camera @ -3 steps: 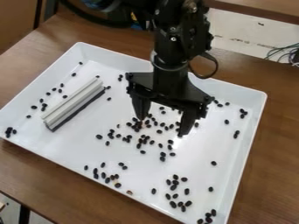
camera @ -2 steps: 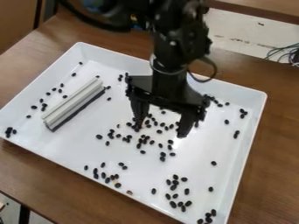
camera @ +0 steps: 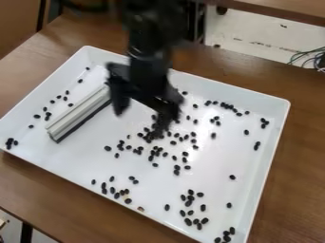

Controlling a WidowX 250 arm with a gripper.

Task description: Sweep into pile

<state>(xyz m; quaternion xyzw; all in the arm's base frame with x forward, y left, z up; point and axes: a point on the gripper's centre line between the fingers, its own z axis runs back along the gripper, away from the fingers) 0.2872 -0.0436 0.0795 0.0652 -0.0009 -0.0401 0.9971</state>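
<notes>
Gripper (camera: 141,123): over the far left-middle of the tray (camera: 158,182), between the pale bar and the central beans; slightly tilted, its height above the tray floor hard to tell
Fingers (camera: 119,105): released and spread well apart — one near the upper end of the bar, the other over the upper edge of the central scatter
Arm (camera: 149,54): black, coming in from the top edge
Bar (camera: 79,112): pale and ridged, with a dark strip along its lower right side; lying aslant in the left part of the tray
Beans (camera: 108,148): black, strewn in loose groups; the widest scatter in the middle, others along the far wall, by the near wall and toward the lower right — a few in the left corner and on both sides of the bar; one brownish bean (camera: 141,209) near the near wall
Tray: white, rectangular, raised walls; set aslant on a brown wooden table (camera: 289,180)
Behind: thin cables (camera: 308,57) at the right edge
</notes>
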